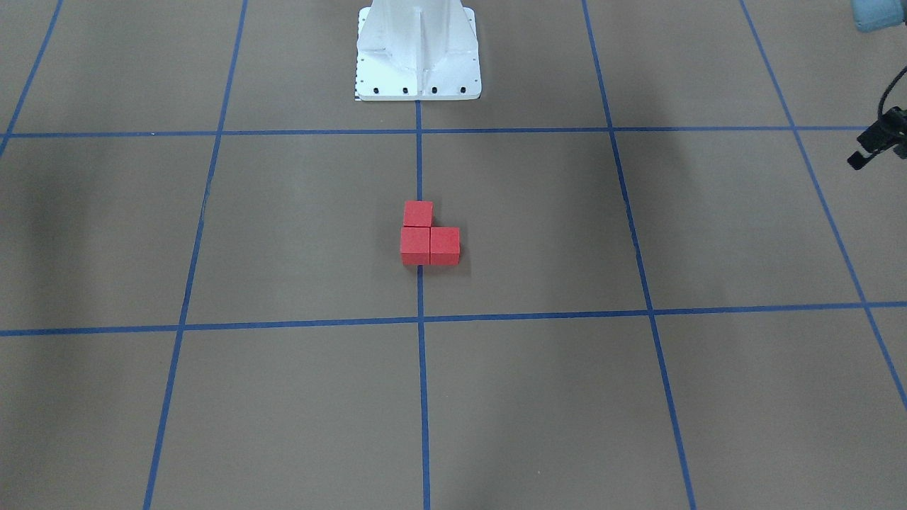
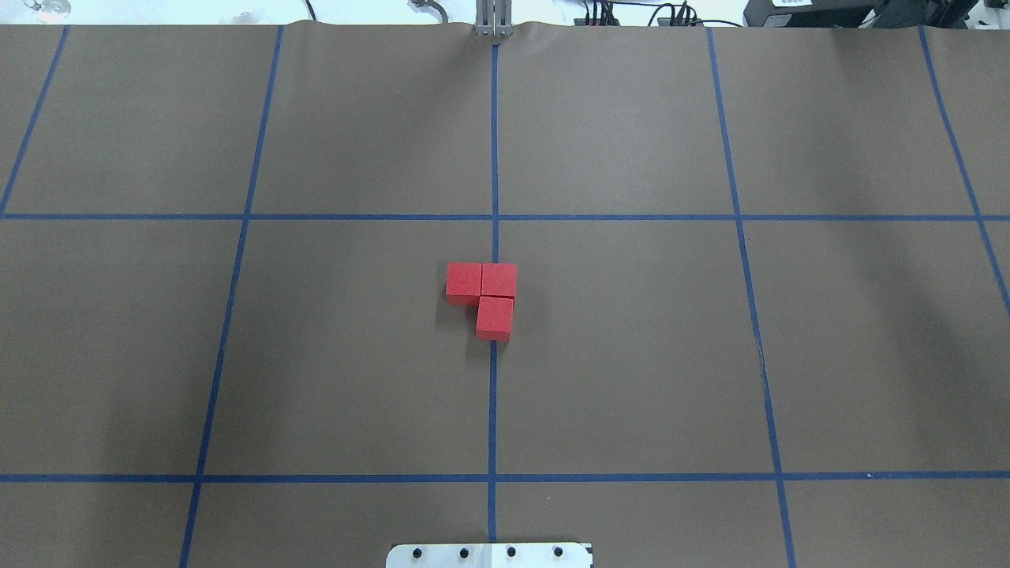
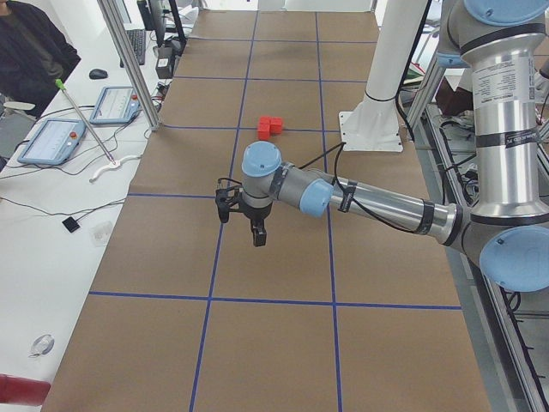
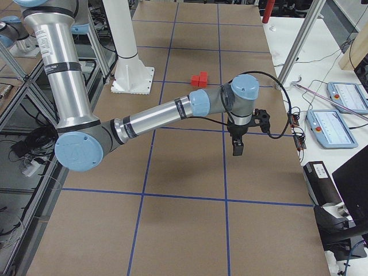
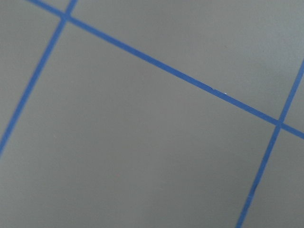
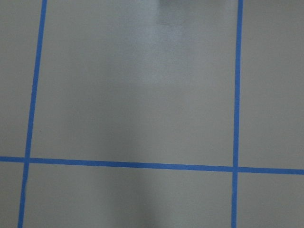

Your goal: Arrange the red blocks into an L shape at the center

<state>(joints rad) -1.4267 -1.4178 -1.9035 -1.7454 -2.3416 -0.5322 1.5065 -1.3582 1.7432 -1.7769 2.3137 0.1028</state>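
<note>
Three red blocks [image 2: 481, 296] sit touching on the brown table at its center, on the middle blue line. Two stand side by side [image 2: 464, 282] and the third [image 2: 495, 317] sits against the right one on the robot's side, making an L. They also show in the front view [image 1: 429, 237], the left view [image 3: 269, 127] and the right view [image 4: 199, 79]. My left gripper [image 3: 258, 236] hangs over the table far to the left of the blocks. My right gripper [image 4: 237, 149] hangs far to their right. Both are open. Both wrist views show only bare table.
The white robot base [image 1: 418, 53] stands on the near side of the blocks. Blue tape lines [image 2: 493, 394] divide the brown table into squares. Control tablets [image 3: 51, 142] and cables lie on the white bench beyond the table's far edge, where a person sits.
</note>
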